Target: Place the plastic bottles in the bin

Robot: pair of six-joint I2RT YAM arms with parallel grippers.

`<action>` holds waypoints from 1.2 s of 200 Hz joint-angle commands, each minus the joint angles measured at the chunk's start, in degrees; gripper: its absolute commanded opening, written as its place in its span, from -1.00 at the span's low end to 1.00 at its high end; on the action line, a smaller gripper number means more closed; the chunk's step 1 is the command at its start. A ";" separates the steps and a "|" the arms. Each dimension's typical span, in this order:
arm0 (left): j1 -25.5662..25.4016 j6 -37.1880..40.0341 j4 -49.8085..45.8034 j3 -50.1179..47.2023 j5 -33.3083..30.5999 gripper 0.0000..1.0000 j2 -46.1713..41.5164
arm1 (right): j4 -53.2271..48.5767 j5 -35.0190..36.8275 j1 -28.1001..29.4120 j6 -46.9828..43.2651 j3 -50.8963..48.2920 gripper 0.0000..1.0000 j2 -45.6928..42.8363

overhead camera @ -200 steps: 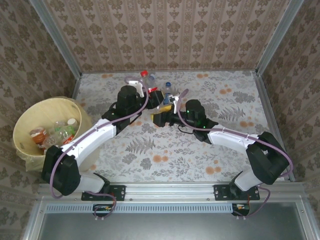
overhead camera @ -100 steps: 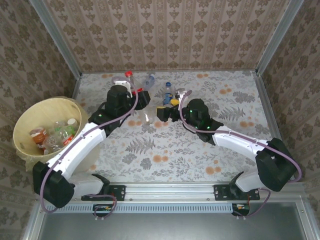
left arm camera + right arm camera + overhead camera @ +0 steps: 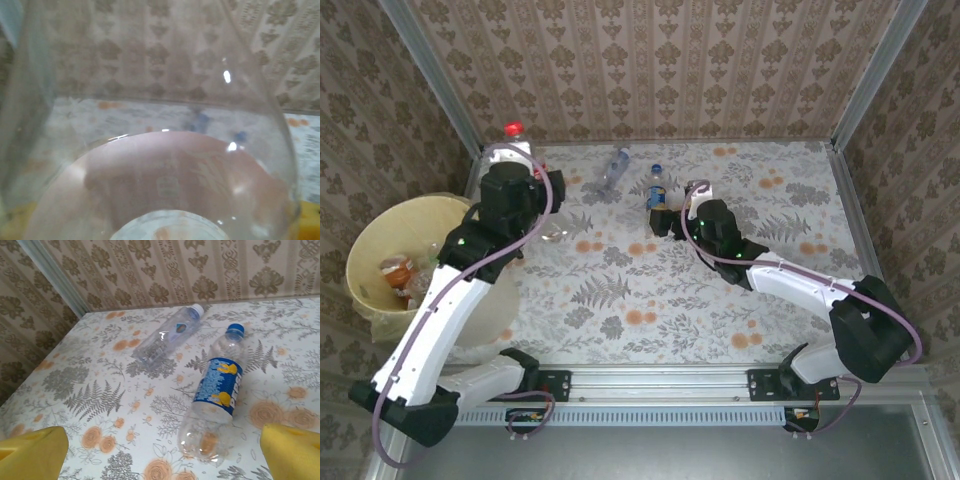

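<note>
At the far-left corner of the table (image 3: 620, 300), L tool (image 3: 542, 188) is raised and clamped on the red-cap bottle (image 3: 518, 145). On top cam its cap points twd the back wall (image 3: 660, 70). L wrist cam has that bottle (image 3: 160, 150) right up against the lens, clear plastic across nearly the whole frame, w/ slivers of yellow pads (image 3: 12, 222) at the lower corners either side of it. I can't read a label on it from here.

Bin (image 3: 360, 235) stands off the table's left edge, beside the L arm. Held bottle is near the bin's far rim but, as far as top cam lets me judge, not over the opening. Several binned bottles (image 3: 405, 278) lie at the bottom, one w/ a reddish label; I can't get a count.

R tool (image 3: 662, 222) is held well above the far-middle of the table, jaws spread wide w/ nothing btw them. R wrist cam shows its yellow fingertips (image 3: 32, 452) at the lower left and right corners, well apart.

Blue-label bottle (image 3: 217, 390) lies on its side on the table just ahead of R tool, base twd the tool and blue cap away, roughly in line w/ the gap btw the jaws. It isn't touched.

Clear bottle (image 3: 165, 337), white cap, also lies on its side, farther back and to the left of the blue-label one. It's angled diagonally and apart from it, cap twd the back wall.
</note>
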 commanded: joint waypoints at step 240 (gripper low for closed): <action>45.45 1.04 -26.47 6.79 10.91 0.41 0.41 | -1.18 -1.12 -1.67 5.08 1.15 0.99 0.98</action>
